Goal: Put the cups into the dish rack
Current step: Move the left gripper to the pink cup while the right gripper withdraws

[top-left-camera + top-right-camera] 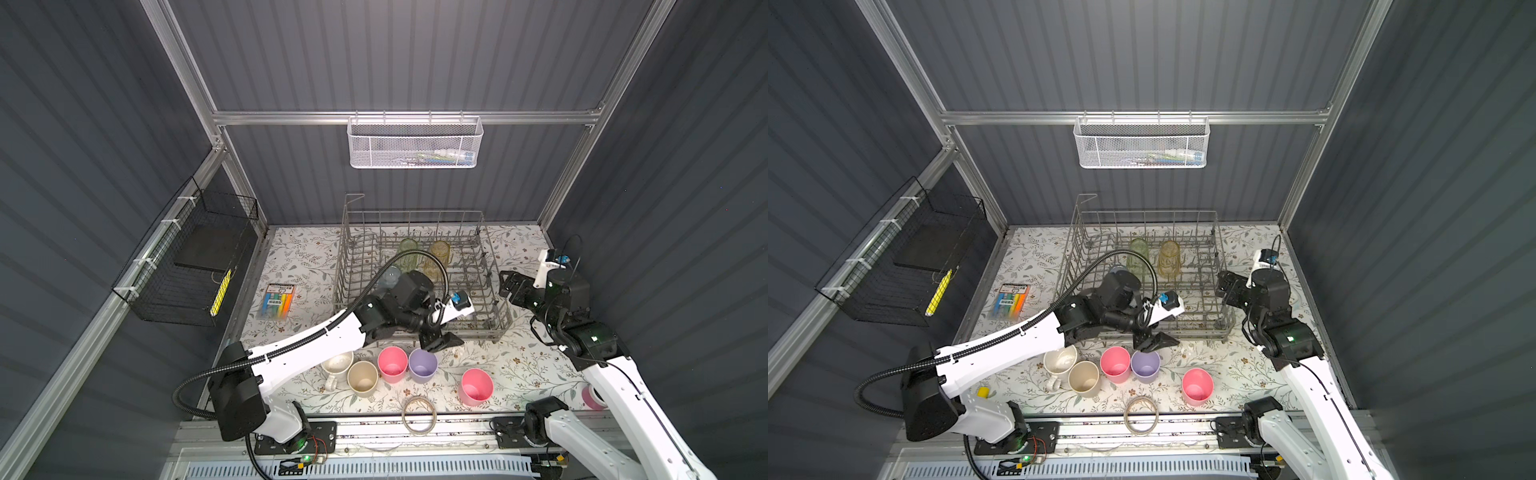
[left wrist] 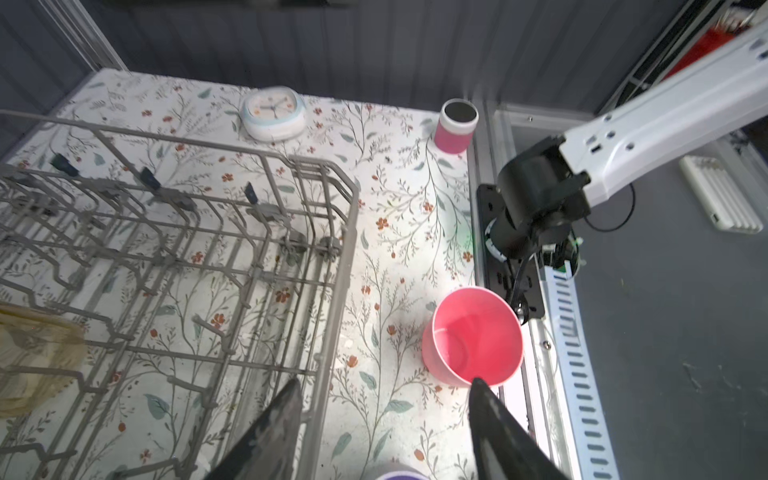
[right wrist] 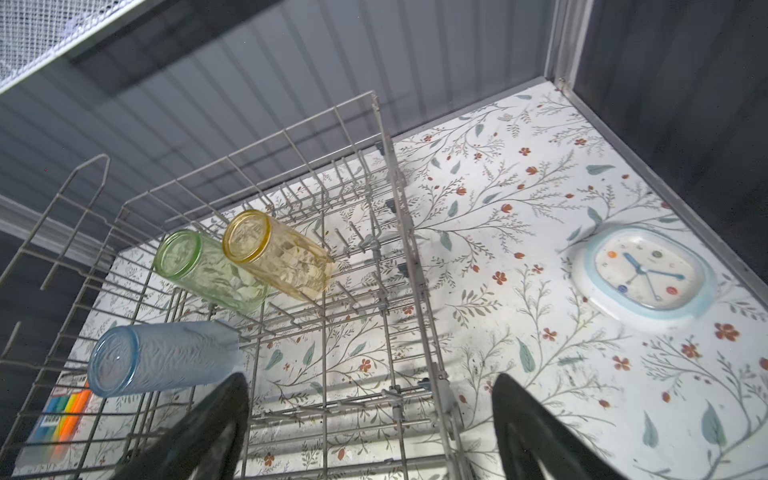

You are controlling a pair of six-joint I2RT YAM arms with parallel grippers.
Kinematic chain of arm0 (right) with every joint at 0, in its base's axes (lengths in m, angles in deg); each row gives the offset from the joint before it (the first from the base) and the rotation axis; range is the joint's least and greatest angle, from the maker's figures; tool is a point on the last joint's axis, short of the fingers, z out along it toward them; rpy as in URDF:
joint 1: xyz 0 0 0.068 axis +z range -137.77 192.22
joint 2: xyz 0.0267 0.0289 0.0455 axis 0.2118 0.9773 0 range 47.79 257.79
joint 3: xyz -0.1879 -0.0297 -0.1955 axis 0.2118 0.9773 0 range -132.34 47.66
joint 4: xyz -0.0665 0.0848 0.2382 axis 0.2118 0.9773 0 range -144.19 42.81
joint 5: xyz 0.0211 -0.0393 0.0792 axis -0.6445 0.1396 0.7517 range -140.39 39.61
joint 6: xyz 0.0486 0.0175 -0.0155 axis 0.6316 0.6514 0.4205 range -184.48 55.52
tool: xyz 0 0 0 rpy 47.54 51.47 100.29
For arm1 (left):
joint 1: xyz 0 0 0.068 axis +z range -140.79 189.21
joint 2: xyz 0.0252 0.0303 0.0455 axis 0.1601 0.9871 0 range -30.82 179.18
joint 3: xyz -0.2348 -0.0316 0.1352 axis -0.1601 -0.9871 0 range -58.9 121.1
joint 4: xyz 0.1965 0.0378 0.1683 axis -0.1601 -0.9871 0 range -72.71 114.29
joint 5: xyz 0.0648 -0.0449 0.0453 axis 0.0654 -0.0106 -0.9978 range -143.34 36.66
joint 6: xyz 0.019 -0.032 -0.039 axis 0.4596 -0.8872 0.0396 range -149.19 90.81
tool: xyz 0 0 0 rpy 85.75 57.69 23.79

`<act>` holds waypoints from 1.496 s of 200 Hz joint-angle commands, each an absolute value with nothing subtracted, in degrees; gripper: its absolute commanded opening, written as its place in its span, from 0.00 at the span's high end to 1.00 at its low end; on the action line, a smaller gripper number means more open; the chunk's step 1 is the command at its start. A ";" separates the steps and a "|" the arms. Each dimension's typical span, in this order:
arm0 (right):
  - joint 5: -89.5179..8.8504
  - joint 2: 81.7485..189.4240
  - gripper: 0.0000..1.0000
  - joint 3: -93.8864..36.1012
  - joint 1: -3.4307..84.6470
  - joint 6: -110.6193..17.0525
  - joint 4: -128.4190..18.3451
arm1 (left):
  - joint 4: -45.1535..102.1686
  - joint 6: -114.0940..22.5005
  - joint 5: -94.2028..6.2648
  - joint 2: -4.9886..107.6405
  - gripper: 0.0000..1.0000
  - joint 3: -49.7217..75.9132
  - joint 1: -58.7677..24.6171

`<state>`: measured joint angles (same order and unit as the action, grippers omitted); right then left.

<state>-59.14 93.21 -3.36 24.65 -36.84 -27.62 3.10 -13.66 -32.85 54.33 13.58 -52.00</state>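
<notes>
Nearest you, a ring point(image 1: 419, 415) of tape lies at the front edge of the table point(image 1: 523, 374). Just behind it, five cups wait upright. The mug point(image 1: 337, 365), beige cup point(image 1: 363, 376), pink cup point(image 1: 392, 363) and lilac cup point(image 1: 422, 364) are bunched together, and a second pink cup point(image 1: 476, 386) stands apart to the right.

Your left gripper point(image 1: 441, 341) hovers over the lilac cup's far rim, just in front of the rack point(image 1: 345, 249), with its fingers spread and holding nothing. I read this as the reach for the next cup, probably the separate pink one on the right.

The next move calls for one finger inside that cup's rim and one outside. It stands apart from the other cups, so the outer finger has room on the right or far side. Then lift clear of the rack's raised front wall before carrying the cup in.

Inside the rack, the blue tumbler point(image 3: 162, 357), green tumbler point(image 3: 208, 270) and amber tumbler point(image 3: 278, 253) lean tilted on the tines in the far half. The near and right rows look free.

Your right gripper point(image 1: 512, 287) hangs at the rack's right wall, spread wide and empty. A clock point(image 3: 642, 276) lies on the table to its right, so give that side little swing.
</notes>
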 commanded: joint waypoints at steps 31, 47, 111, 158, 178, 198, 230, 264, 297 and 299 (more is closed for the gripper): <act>-58.66 89.89 0.09 -1.26 19.40 -33.10 -27.34 | -1.38 -10.82 -41.75 55.29 0.37 14.75 -58.73; -58.24 89.72 0.09 -0.79 18.91 -32.85 -27.40 | -1.90 -10.58 -42.16 55.82 0.37 14.57 -60.59; -56.39 90.15 0.09 0.76 17.59 -32.30 -27.50 | -5.00 -8.42 -49.51 60.27 0.38 14.65 -66.84; -55.18 89.64 0.09 2.26 17.15 -32.00 -27.48 | -5.73 -8.12 -51.70 63.17 0.39 14.94 -69.33; -54.62 89.37 0.09 2.95 17.06 -31.95 -27.52 | -5.85 -8.10 -51.75 64.13 0.39 15.12 -70.11; -54.51 89.01 0.09 3.51 16.97 -31.89 -27.64 | -5.98 -8.10 -52.09 65.08 0.40 15.41 -70.66; -53.86 88.83 0.09 4.14 16.71 -31.97 -27.62 | -5.95 -7.76 -51.82 66.43 0.40 16.14 -71.46; -53.07 88.97 0.08 4.68 16.31 -32.06 -27.91 | -6.77 -7.17 -51.67 68.43 0.42 17.39 -71.80; -52.73 88.92 0.09 5.00 16.01 -32.18 -27.91 | -7.35 -6.57 -51.76 70.03 0.45 18.68 -72.40; -52.75 88.92 0.09 5.02 16.01 -32.17 -27.86 | -7.42 -6.57 -51.76 70.18 0.45 18.76 -72.41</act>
